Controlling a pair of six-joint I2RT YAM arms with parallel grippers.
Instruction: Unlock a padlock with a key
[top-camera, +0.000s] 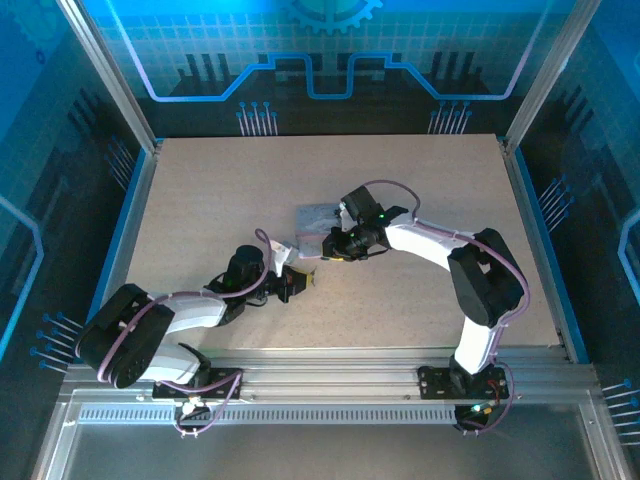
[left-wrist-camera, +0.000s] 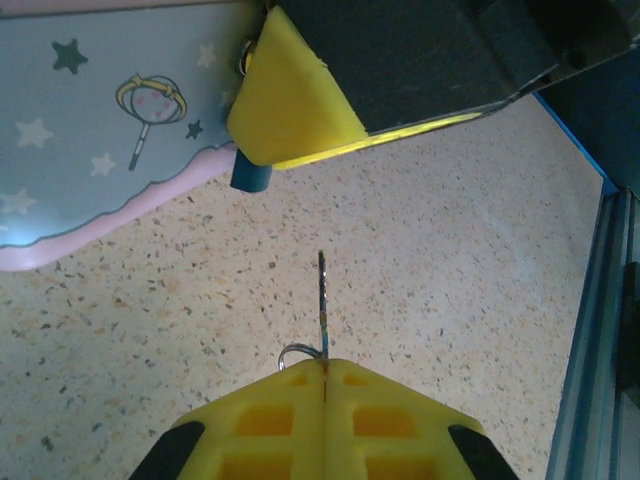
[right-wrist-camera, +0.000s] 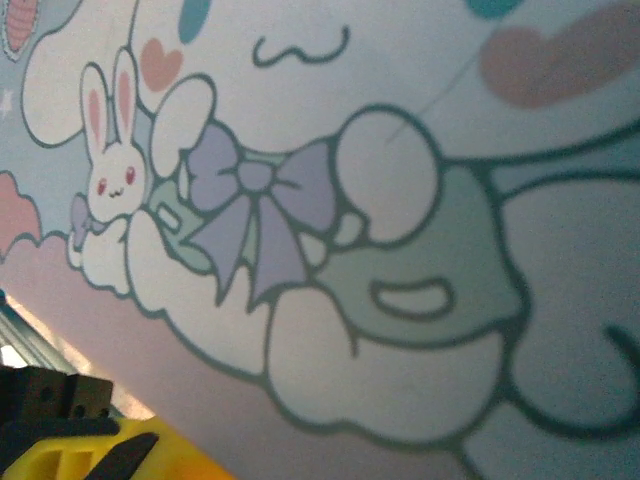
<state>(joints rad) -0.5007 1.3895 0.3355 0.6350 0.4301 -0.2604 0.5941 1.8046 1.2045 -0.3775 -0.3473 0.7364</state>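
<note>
While the left end effector (left-wrist-camera: 325, 372) has its yellow fingers pressed together on the key (left-wrist-camera: 322, 298), the blade stands straight out ahead of the tips over bare table (left-wrist-camera: 460, 270), with a small wire ring showing at the pinch. Just beyond the blade's point, apart from it, the padlock (left-wrist-camera: 251, 178) pokes out from under the yellow pad of the right end effector (left-wrist-camera: 268, 142), which appears to be pinching it; its second finger is hidden. A tin (left-wrist-camera: 90, 170) lies close behind that end effector.

As I judge it, both pick-ups are done. Key and lock face each other but have not met, so aligning, inserting and turning all remain. The shackle is hidden, so I cannot tell whether it is latched.

No writing is legible. The tin carries only cartoon prints: stars, a wand, a rabbit and a bow.
</note>
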